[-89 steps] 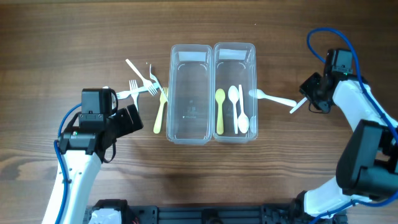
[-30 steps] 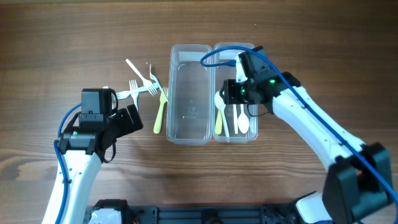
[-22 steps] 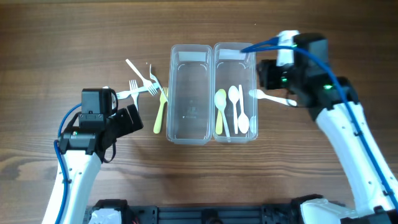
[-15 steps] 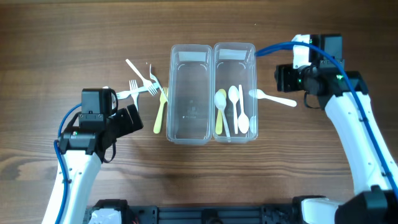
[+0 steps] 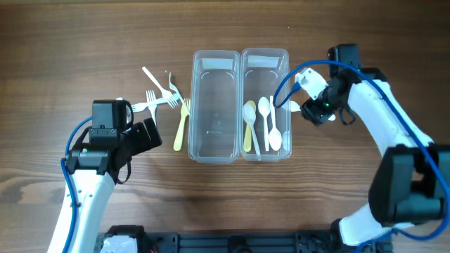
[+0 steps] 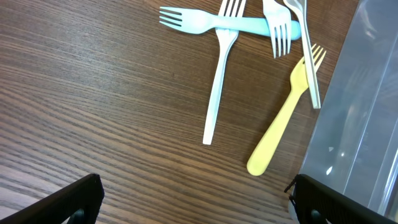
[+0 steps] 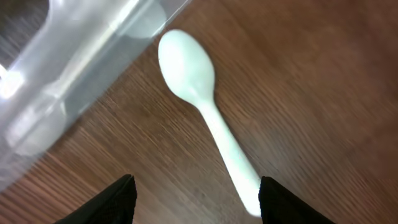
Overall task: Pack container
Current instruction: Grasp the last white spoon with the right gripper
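Two clear containers stand side by side. The left container point(image 5: 213, 144) is empty. The right container point(image 5: 265, 60) holds a yellow spoon point(image 5: 247, 137) and several white spoons point(image 5: 266, 112). One white spoon point(image 5: 291, 106) lies on the table right of it, and shows in the right wrist view point(image 7: 205, 118). My right gripper point(image 5: 314, 109) is open and hovers over that spoon's handle point(image 7: 198, 202). Forks lie left of the containers: a yellow fork point(image 5: 181, 126) point(image 6: 283, 130), white forks point(image 6: 217, 87) and a light blue fork point(image 6: 230, 23). My left gripper point(image 5: 144, 135) is open and empty point(image 6: 196, 205).
The forks overlap in a loose pile point(image 5: 160, 95) close to the left container's wall point(image 6: 360, 124). The right container's side wall is close to the spoon's bowl. Bare wooden table surrounds everything.
My right arm swung over the right container, left a white spoon there, swung back right, and now sits low over the spoon on the table. The left arm has not moved.
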You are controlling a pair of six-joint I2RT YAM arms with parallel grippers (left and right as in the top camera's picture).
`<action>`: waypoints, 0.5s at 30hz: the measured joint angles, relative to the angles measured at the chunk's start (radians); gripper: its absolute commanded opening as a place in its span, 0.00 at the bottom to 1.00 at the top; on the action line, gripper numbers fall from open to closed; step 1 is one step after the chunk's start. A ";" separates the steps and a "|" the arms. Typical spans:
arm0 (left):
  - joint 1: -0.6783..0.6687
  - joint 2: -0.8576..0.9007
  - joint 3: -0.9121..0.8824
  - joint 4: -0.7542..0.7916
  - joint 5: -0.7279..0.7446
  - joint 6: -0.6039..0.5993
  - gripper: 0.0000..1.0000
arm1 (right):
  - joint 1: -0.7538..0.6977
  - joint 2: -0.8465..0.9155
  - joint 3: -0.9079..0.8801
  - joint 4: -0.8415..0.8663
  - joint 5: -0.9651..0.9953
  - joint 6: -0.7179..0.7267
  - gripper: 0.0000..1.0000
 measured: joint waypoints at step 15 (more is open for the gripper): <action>0.000 0.000 0.000 0.000 0.000 0.000 1.00 | -0.089 0.165 0.000 0.093 0.008 -0.100 0.49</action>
